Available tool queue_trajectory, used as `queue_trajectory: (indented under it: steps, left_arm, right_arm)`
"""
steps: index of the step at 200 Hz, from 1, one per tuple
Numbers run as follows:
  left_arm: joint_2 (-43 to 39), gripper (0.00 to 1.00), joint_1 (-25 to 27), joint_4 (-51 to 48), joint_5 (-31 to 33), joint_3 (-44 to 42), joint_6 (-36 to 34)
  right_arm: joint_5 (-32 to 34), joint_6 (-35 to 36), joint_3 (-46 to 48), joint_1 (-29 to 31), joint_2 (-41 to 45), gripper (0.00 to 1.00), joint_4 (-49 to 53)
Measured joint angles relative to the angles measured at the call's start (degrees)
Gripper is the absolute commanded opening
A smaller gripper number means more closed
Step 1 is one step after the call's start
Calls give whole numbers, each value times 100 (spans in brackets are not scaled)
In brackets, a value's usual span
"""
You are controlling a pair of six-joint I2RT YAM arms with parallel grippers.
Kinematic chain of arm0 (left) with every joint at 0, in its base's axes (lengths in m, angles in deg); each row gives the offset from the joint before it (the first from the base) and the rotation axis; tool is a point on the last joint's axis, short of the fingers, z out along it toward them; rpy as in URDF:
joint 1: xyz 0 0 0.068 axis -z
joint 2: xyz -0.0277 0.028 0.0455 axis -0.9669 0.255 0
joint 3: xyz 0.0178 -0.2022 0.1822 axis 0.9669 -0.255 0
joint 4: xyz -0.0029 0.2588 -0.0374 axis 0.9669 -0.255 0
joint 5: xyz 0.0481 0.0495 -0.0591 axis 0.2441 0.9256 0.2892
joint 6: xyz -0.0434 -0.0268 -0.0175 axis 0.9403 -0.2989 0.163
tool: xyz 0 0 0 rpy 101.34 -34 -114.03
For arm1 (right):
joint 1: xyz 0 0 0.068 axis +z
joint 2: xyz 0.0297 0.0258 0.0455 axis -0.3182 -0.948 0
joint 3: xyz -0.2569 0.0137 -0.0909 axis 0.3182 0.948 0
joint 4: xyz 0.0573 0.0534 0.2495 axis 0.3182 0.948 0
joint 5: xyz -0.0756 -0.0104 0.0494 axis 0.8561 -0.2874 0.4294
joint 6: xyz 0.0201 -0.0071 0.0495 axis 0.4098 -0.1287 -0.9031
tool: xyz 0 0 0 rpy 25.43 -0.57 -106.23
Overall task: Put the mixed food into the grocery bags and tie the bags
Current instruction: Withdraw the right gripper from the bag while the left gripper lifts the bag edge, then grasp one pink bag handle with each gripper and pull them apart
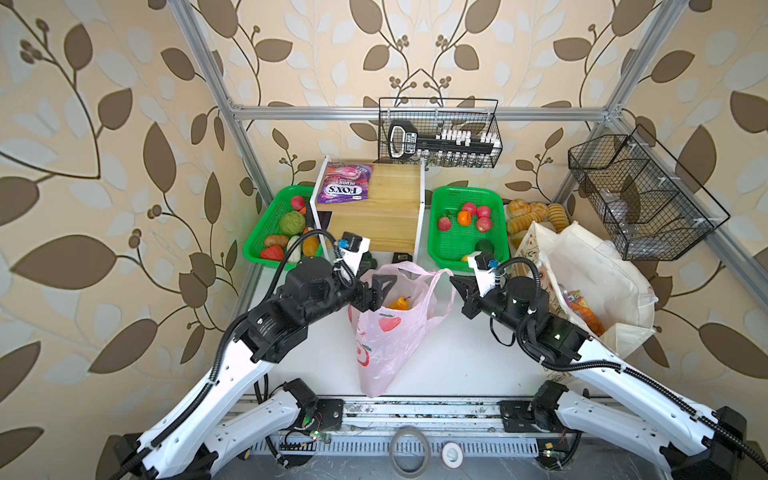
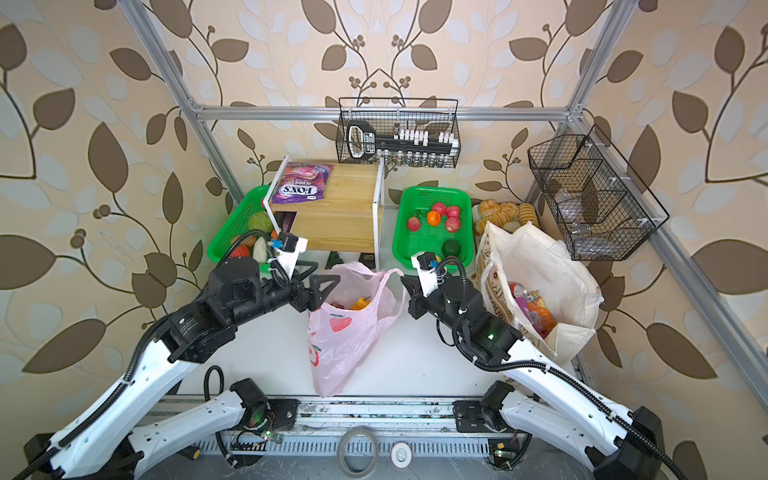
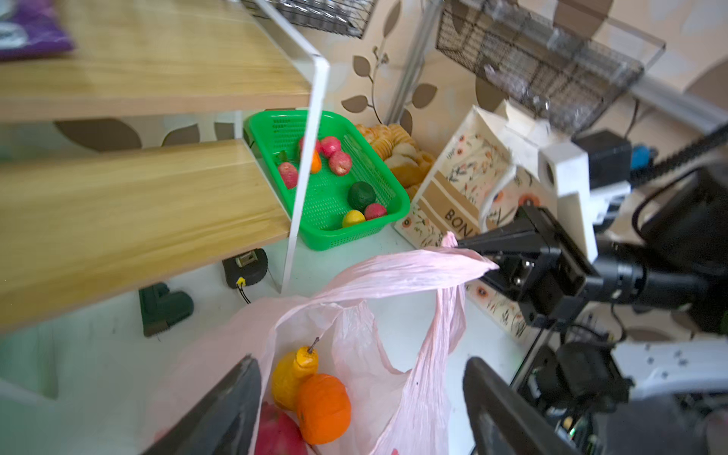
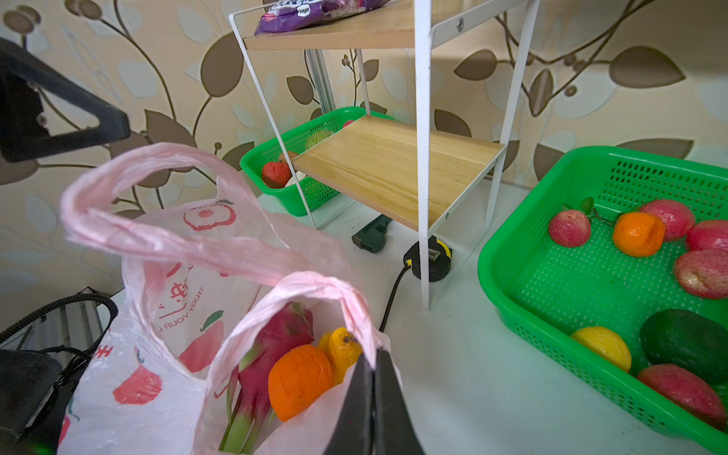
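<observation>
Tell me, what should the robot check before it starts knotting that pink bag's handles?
1. Fruit inside the pink bag: pear, orange and dragon fruit are all in. Ok.
2. Right gripper clamped on one handle. Ok.
3. Left gripper holding the other handle: its jaws stand open and that loop hangs free. Not ok.
4. Canvas tote loaded: can and orange packet show inside. Ok.
5. Both bags tied: both mouths gape open. Not ok.
</observation>
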Motion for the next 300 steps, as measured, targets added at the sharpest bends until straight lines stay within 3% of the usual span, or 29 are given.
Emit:
queue_trajectory:
  steps: [48,102,113,127,140,150,158,177,201,270,300]
  left_arm:
    - [909,92,428,-269,-140,461,-2271]
    - [1897,88,1014,-376,922,1207,-3906]
    - [2004,79,1016,-350,1029,1244,-4092]
    - [2131,62,1021,-367,1132,1325,-4293]
    - [2240,38,1049,-433,1152,1460,-4395]
    - [2306,15,1058,-459,1128,1582,-4454]
    - [2321,0,1069,-461,1102,1663,-4382]
    - [2275,0,1093,-407,1005,1753,-4054]
    - [2020,0,1095,-240,1043,1749,-3108]
    - [-363,0,1093,205,2964,1027,-273]
    - [-1095,0,1091,17,3401,577,807]
  right_arm:
    - [-24,-2,0,0,-7,0,-15]
    - [-74,-17,0,0,-7,0,-13]
    - [-87,-22,0,0,-4,0,-13]
    - [-87,-24,0,0,0,0,-9]
    - [-87,-24,0,0,15,0,0]
    - [-85,-24,0,0,31,0,13]
    - [-83,-24,0,0,52,0,22]
    - [-42,-24,-9,0,122,0,68]
    - [103,-22,-160,-22,221,0,264]
    - [247,37,-1467,-205,481,0,146]
    - [-175,195,-1801,-227,299,0,-83]
